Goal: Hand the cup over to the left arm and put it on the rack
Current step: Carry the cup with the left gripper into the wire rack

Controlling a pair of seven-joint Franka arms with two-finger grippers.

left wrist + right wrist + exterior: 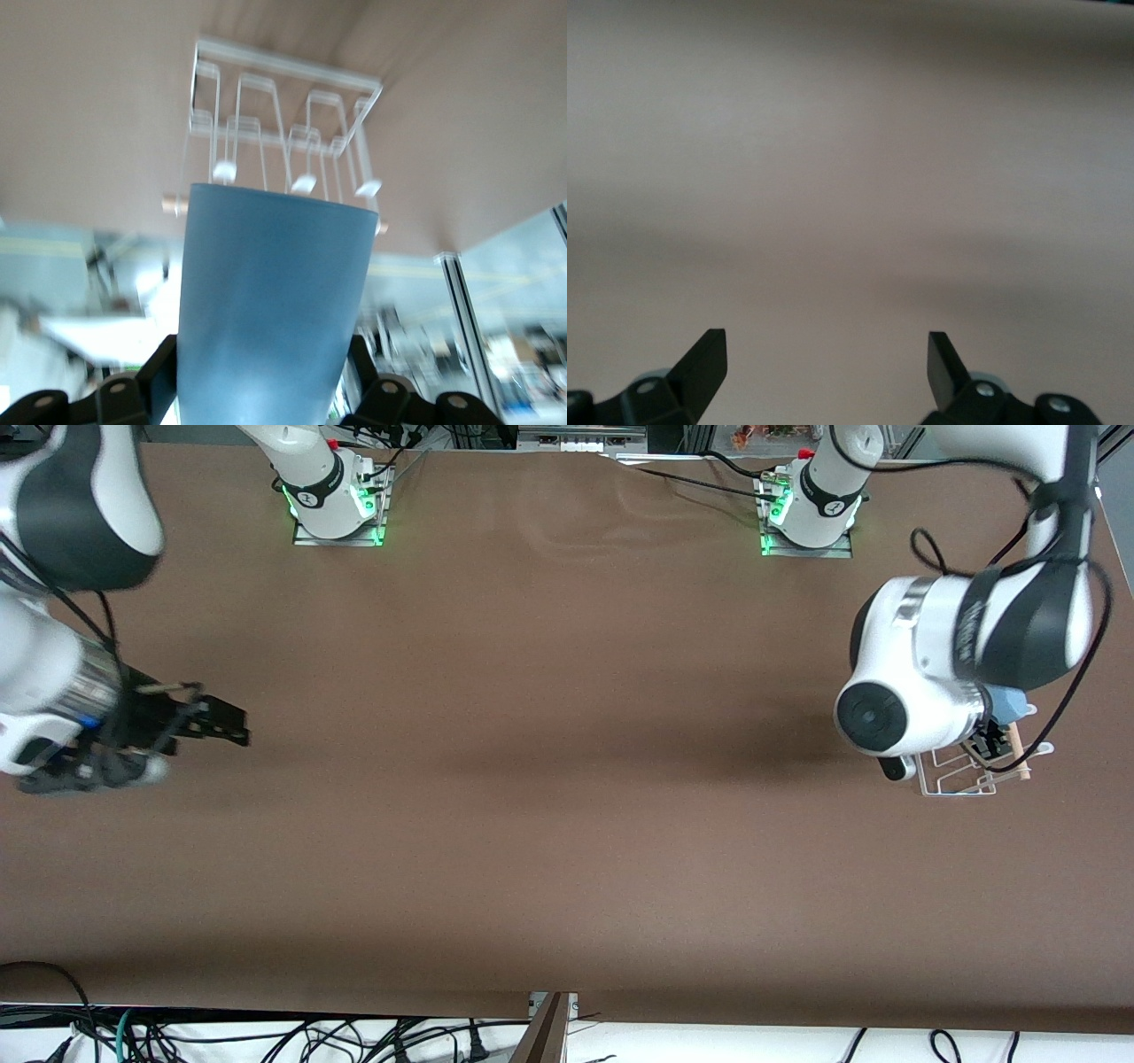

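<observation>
The light-blue cup (pixel 270 301) fills the left wrist view, pinched between the black fingers (pixel 155 376) of my left gripper (pixel 266 381), which is shut on it. In the front view only a sliver of the cup (pixel 1010 704) shows under the left arm's white wrist, right above the white wire rack (pixel 961 772) with its wooden dowel (pixel 1019 753). The rack (pixel 275 133) lies just past the cup's rim in the left wrist view. My right gripper (pixel 226 722) hangs open over bare table at the right arm's end, with nothing between its fingers (pixel 704 359).
The brown table (pixel 549 779) carries only the rack. Both arm bases (pixel 332 500) stand at the table edge farthest from the front camera. Cables hang below the near edge.
</observation>
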